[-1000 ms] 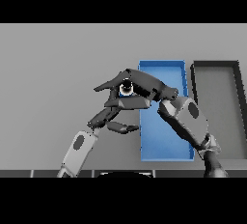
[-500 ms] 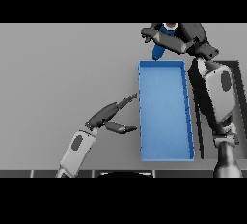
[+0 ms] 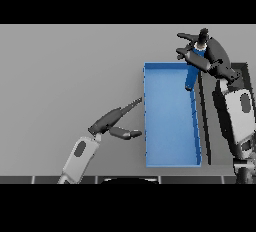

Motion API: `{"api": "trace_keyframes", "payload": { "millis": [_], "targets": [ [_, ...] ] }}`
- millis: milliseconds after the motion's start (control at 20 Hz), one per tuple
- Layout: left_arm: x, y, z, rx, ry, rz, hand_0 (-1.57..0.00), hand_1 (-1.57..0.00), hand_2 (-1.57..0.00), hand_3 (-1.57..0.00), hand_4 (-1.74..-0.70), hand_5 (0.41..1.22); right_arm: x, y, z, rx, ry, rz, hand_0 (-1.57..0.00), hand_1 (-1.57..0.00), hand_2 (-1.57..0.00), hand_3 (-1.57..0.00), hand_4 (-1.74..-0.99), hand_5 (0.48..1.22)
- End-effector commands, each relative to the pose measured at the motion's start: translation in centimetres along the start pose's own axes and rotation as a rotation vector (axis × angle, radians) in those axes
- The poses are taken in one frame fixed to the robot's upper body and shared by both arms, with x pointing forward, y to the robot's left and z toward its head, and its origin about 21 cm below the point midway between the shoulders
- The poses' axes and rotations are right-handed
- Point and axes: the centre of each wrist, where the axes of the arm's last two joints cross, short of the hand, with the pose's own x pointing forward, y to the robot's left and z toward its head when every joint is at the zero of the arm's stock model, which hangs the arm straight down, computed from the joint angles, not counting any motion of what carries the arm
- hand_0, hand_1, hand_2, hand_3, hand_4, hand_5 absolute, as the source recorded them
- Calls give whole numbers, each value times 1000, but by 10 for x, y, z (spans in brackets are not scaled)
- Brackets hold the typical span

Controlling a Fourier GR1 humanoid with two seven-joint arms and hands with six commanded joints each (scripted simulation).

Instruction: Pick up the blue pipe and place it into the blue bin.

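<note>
Left hand (image 3: 111, 120) idle just left of the blue bin (image 3: 170, 158), fingers straight and relaxed, tips near the bin's left wall, holding nothing. Right hand (image 3: 204, 58) up at the bin's far right corner, fingers curled round the blue pipe (image 3: 192, 76). Pipe hanging roughly upright, lower end over or just inside the right wall, can't tell which. Risk: release this close to the rim, pipe clips the wall and tips out toward the dark bin (image 3: 244, 68) beside it. Better shifted left over the bin's middle before letting go.
</note>
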Motion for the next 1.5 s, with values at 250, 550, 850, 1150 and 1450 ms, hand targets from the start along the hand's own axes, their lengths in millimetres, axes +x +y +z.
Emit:
{"api": "trace_keyframes", "payload": {
  "millis": [250, 550, 850, 1150, 1450],
  "targets": [
    [-2, -1, 4, -5, 6, 9, 1, 1, 1, 1, -882, 427, -47, 2, 32, -150, 227, -27, -1571, -1571, -1571, -1571, -1741, 1221],
    [0, 0, 6, -7, -6, 6, 1, 1, 1, 1, -885, 420, -87, 12, 48, -271, 438, 40, -1571, -1571, -1571, -1024, -1741, 1221],
    [3, -3, 7, -8, 1, -5, 1, 1, 1, 1, -878, 425, -104, 14, 40, -316, 587, 118, -750, -684, -685, -403, -1413, 1221],
    [4, -5, 8, -5, 4, 13, 1, 1, 1, 1, -886, 428, -109, 18, 38, -114, 710, 322, -196, -179, -179, -105, -1110, 979],
    [3, -3, 7, 1, 11, 3, 1, 1, 1, 1, -885, 428, -121, 16, 42, -87, 804, 389, -51, -46, -46, -27, -1051, 787]
  ]
}}
